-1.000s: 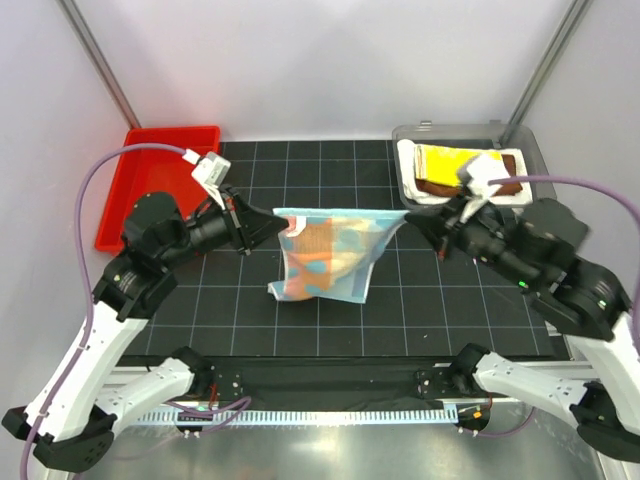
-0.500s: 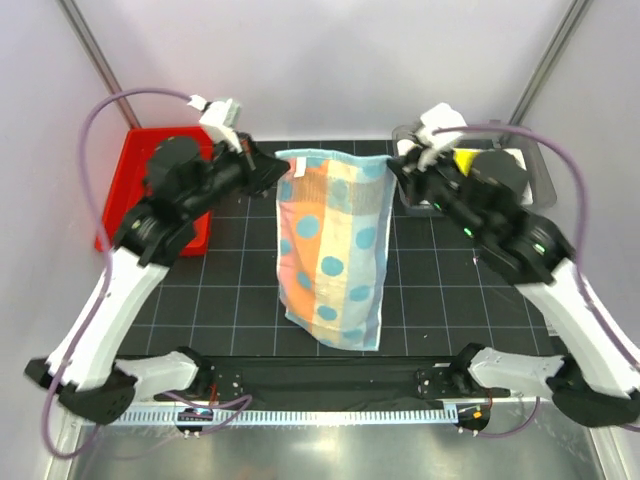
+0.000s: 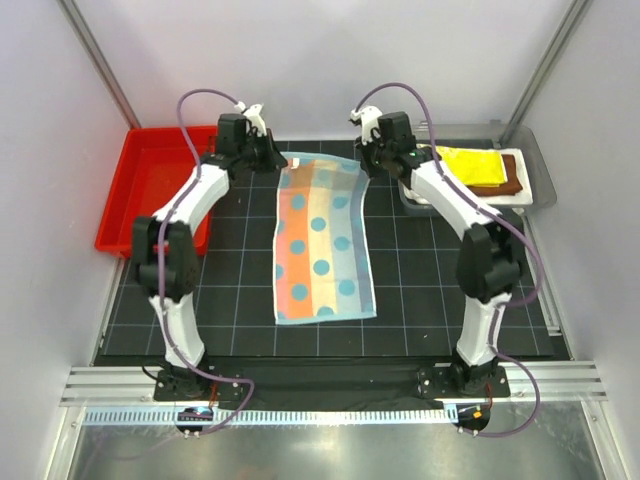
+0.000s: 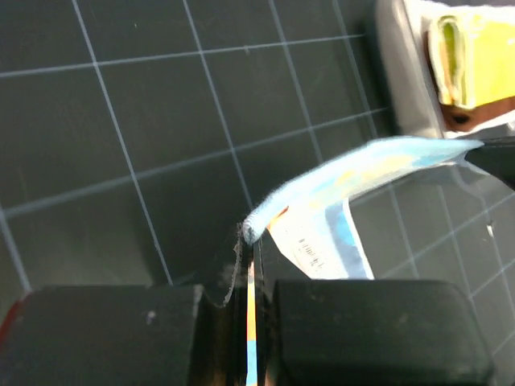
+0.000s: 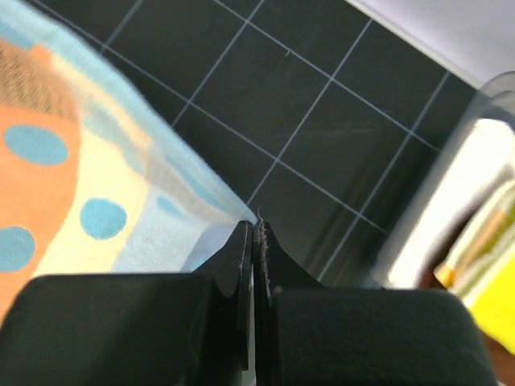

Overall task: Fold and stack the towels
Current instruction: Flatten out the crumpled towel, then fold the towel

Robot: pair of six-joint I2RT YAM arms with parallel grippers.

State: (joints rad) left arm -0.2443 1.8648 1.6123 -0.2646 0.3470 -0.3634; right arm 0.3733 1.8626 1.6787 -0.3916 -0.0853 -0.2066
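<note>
Top view: striped towel with blue dots, orange, yellow and light-blue bands, is spread lengthwise in the middle of the frame on the black gridded desk. Its long sides run from upper centre down toward lower centre, and the lower edge lies flat on the mat. Left arm reaches to the towel's upper left corner. Left jaws are closed tight on that corner, and in the left wrist view the cloth is pinched thin between them, with the towel's edge running off to the right, where it meets a dark part at the frame edge. Right arm reaches to the upper right corner. Right jaws are likewise pressed shut, with the towel corner caught at their tips in the right wrist view. Upper right of the top view: clear bin holds a folded stack, yellow towel on top, rust-brown towel under it, white towel showing at the bottom. The bin sits just beside the right jaws. Upper left: red tray, apart from the striped towel.
</note>
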